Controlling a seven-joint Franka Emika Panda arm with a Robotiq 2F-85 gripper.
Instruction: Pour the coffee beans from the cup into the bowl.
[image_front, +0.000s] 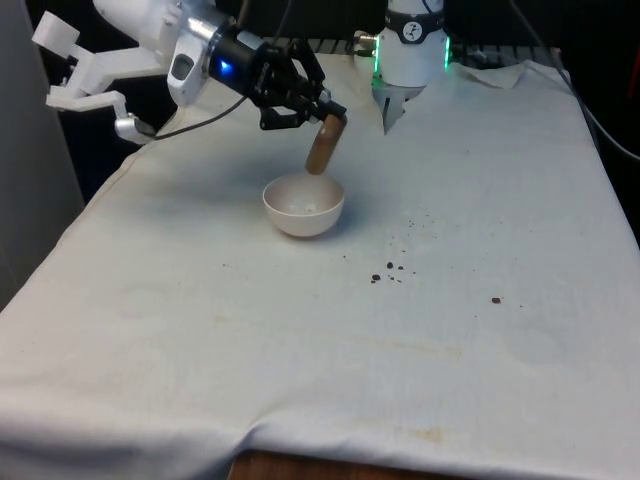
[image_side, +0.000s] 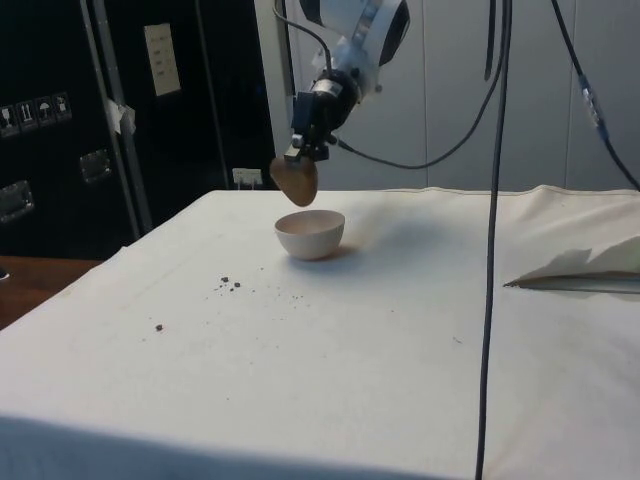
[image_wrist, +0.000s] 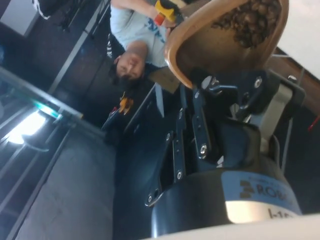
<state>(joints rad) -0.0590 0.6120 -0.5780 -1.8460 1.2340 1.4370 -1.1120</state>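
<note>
The gripper (image_front: 322, 113) pinches a brown cup (image_front: 324, 145) and holds it steeply tilted, mouth sideways, right above the white bowl (image_front: 303, 206). In the wrist view coffee beans (image_wrist: 250, 20) lie inside the cup near its rim. The bowl stands on the counter (image_front: 480, 180) toward its far edge, away from every corner. A few spilled beans (image_front: 390, 270) are scattered on the cloth near the bowl, toward the counter's near edge. A person (image_wrist: 135, 35) appears in the wrist view.

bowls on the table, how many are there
1. A single white bowl stands on the white cloth, directly below the tilted brown cup held in the gripper. No other bowl is visible, and nothing on the table could hide one.
</note>
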